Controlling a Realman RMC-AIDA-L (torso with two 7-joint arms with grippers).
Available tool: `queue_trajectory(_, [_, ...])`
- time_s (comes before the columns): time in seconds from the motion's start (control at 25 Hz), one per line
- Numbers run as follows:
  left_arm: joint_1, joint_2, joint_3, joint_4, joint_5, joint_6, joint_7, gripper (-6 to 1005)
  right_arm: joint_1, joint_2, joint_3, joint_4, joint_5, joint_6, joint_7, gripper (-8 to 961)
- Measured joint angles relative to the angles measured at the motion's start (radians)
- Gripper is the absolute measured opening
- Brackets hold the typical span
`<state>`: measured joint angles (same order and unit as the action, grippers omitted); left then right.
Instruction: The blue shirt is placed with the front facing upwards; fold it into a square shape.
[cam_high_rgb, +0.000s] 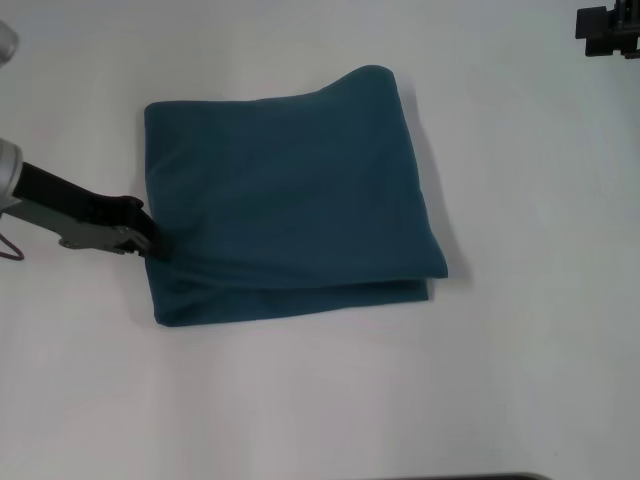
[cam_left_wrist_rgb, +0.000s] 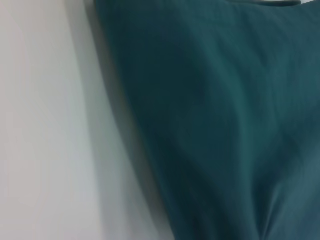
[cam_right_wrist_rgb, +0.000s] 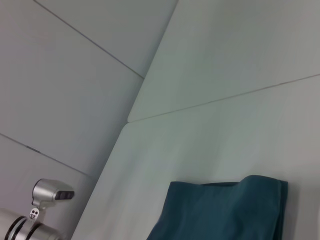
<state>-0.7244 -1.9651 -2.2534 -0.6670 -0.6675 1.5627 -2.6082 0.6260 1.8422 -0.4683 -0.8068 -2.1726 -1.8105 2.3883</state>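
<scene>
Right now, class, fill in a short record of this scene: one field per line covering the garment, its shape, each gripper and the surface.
garment: blue shirt, lying flat
shape: folded into a rough square, layered edges showing along the near side
lettering: none visible on the upward face
left gripper: at the shirt's left edge, low on the table
right gripper: raised at the far right, away from the shirt
surface: white table
</scene>
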Motion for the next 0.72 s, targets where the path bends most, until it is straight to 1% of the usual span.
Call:
queue_trajectory(0.08, [0.020,-0.007,-0.004,-0.046,0.000,-0.004,-0.004,56,0.000,0.000,0.000,0.000,0.000,0.001,0.000,603])
queue_trajectory(0.2, [0.044,-0.013,-0.004,-0.107,0.000,-0.016,-0.006,108,0.000,0.000,0.000,0.000,0.000,0.001,0.000,603])
queue_trajectory(0.32, [0.055,-0.008,-0.016,-0.142,0.000,-0.014,-0.016,160,0.002,0.000,-0.002,0.000,0.001,0.001,0.000,603])
queue_trajectory(0.52, [0.072,-0.005,-0.099,-0.176,-0.004,0.023,-0.020,246,0.006,0.000,-0.006,0.001,0.001,0.001,0.000,603])
queue_trajectory(0.72, [0.076,-0.008,-0.203,-0.176,-0.009,0.049,-0.024,475,0.005,0.000,-0.005,0.002,0.001,0.002,0.000,603])
